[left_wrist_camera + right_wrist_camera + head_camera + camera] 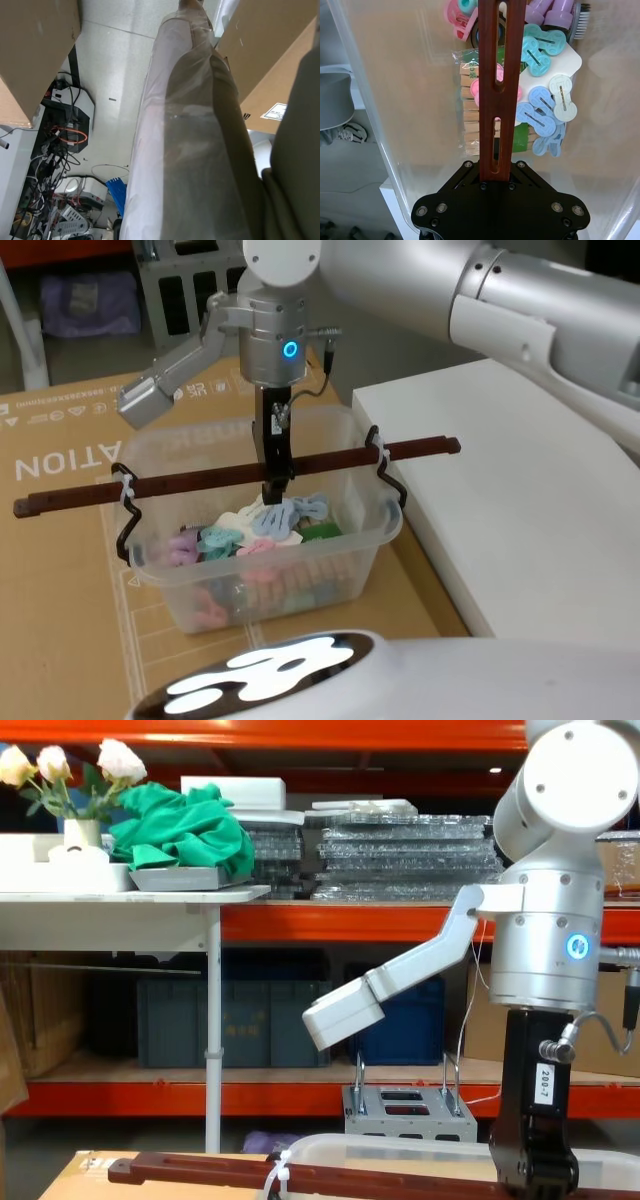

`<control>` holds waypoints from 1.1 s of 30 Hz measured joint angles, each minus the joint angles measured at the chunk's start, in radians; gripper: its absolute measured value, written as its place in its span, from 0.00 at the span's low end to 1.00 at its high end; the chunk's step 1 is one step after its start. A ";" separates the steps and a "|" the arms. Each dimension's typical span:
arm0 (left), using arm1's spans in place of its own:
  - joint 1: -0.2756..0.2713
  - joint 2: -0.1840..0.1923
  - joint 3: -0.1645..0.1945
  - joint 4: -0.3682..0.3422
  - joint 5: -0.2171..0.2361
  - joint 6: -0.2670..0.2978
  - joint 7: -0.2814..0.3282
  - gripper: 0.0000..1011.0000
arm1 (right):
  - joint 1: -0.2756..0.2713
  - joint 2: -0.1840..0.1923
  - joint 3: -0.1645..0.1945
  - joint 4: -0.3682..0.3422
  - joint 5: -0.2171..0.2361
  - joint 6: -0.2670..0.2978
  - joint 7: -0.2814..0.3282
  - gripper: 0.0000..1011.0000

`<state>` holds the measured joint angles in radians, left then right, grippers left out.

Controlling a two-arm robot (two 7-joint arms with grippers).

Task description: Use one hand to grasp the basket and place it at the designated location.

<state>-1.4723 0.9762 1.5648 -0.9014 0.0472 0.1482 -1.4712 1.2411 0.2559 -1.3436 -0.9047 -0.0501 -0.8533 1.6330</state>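
Head view: the black two-fingered right gripper (pixel 276 488) is holding, fingers closed, the middle of the long red-brown bar handle (pixel 200 481) of the translucent whitish plastic basket (pixel 368 545).

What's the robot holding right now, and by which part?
The right hand grips the basket by its red-brown bar handle, about midway along the bar.

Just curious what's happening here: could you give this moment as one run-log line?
right gripper shut on handle | basket over cardboard box | white table to its right
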 joint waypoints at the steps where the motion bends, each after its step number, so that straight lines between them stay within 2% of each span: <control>1: 0.000 0.000 0.000 0.000 0.000 0.000 0.000 0.00 | 0.000 -0.002 -0.003 0.004 0.000 -0.002 -0.001 0.00; 8: 0.000 0.000 0.000 0.000 0.000 0.000 0.000 0.00 | -0.001 -0.002 -0.004 0.004 0.000 -0.003 -0.001 0.02; 9: 0.000 0.000 0.000 0.000 0.000 0.000 0.000 0.00 | -0.001 -0.002 -0.004 0.003 0.000 -0.002 -0.001 0.07; 14: 0.000 0.000 0.000 0.000 0.000 0.000 0.000 0.00 | -0.001 -0.001 -0.003 0.001 0.000 -0.002 -0.001 0.18; 15: 0.000 0.000 0.000 0.000 0.000 0.000 0.000 0.00 | -0.001 -0.001 -0.003 0.001 0.000 -0.001 -0.001 0.23; 22: 0.000 0.000 0.000 0.000 0.000 0.000 0.000 0.00 | -0.001 0.000 -0.002 0.000 0.000 0.000 -0.001 0.40; 23: 0.000 0.000 0.000 0.000 0.000 0.000 0.000 0.00 | -0.001 0.000 -0.002 -0.001 0.000 0.000 -0.001 0.47; 33: 0.000 0.000 0.000 0.000 0.000 0.000 0.000 0.00 | -0.002 0.001 -0.002 -0.002 0.000 0.001 0.000 0.77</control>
<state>-1.4723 0.9762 1.5648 -0.9014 0.0472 0.1482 -1.4712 1.2394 0.2570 -1.3452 -0.9062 -0.0503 -0.8521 1.6326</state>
